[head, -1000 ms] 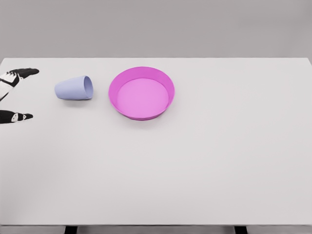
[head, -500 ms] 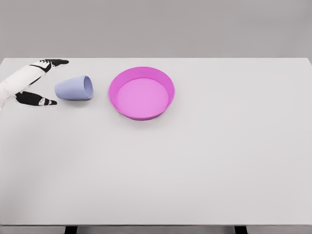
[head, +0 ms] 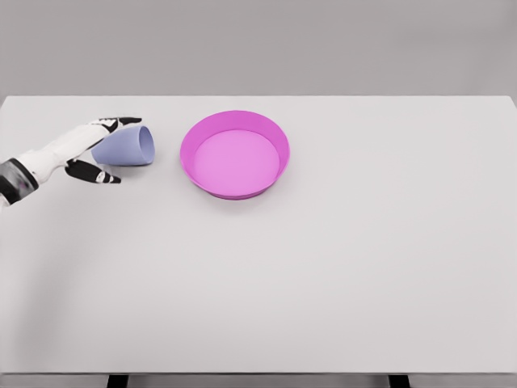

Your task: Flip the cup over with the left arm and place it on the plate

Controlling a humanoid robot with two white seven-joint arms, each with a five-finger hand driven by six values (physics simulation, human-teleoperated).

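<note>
Reaching in from the near left edge, the left hand (head: 85, 153) sits at the closed base of the cup (head: 127, 146), its fingers (head: 121, 122) spread apart: some run along the far side of the cup's wall while the thumb lies low on the near side, close to the counter (head: 339, 275). The hand brackets the base but has not clamped on it; whether any fingertip is touching the wall cannot be told from this view. This placement makes sense as a setup for the flip: gripping the narrow end from the side would let the wrist roll the cup upright in one turn.

The cup is pale lavender-blue, smooth and tapered, lying on its side with its wider open mouth facing right toward the plate (head: 234, 153). It rests on the counter just beside the plate's left rim, apart from it. Being round and on its side, it will likely roll if nudged before the grip closes.

The plate is a bright magenta dish with a raised, sloping rim and nothing in it, so the cup will have to clear that rim before being set down. The right arm does not show.
</note>
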